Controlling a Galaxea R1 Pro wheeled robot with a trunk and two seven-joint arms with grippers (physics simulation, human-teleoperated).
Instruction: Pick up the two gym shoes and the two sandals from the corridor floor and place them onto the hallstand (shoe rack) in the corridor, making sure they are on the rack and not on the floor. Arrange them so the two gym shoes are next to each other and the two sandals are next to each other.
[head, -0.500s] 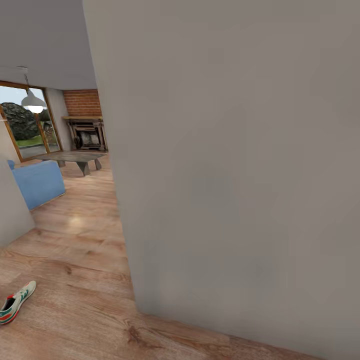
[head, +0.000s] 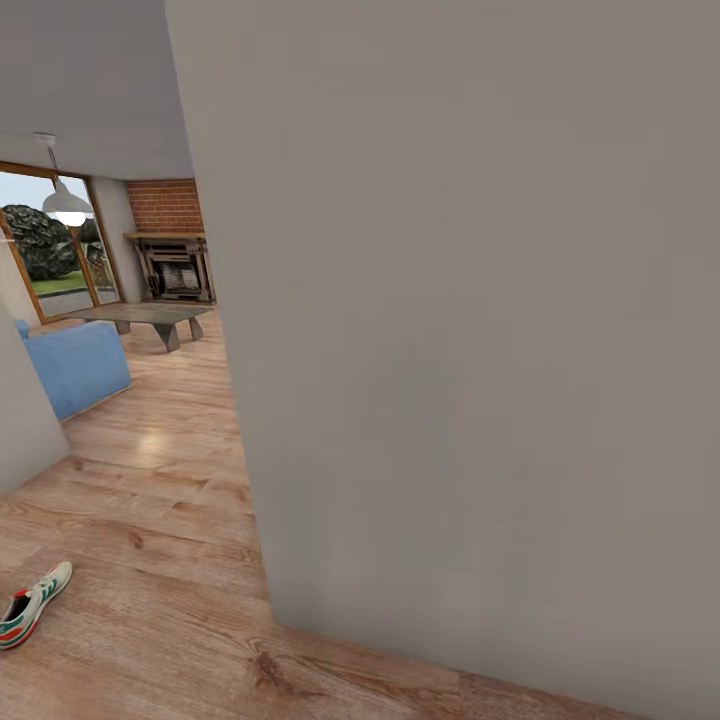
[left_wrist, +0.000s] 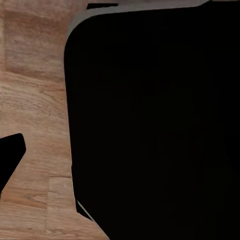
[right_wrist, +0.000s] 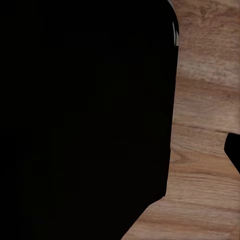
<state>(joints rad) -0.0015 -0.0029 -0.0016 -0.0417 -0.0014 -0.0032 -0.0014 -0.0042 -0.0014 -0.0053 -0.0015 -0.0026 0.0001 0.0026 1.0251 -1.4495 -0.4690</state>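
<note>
At the far left of the head view, one gym shoe (head: 33, 604) lies on the wooden floor (head: 160, 560), low in the picture and cut by the edge, toe pointing up and to the right, its dark opening toward the edge. It looks small and light, with a soft upper and a firmer sole, so I would judge it easy to lift. The safest hold is probably across the middle, pinching the two sides over the opening, or on the heel collar. The toe is rounded and may slip.

Further back on the left stand a blue sofa (head: 75, 365), a low table (head: 150, 315), and a brick fireplace (head: 172, 255). A plain grey wall (head: 470, 320) takes up the middle and right, close to the camera.

Both wrist views show floor planks beside a large black shape, perhaps part of the robot's body. Whether the fingers of either arm are apart or together I cannot tell.
</note>
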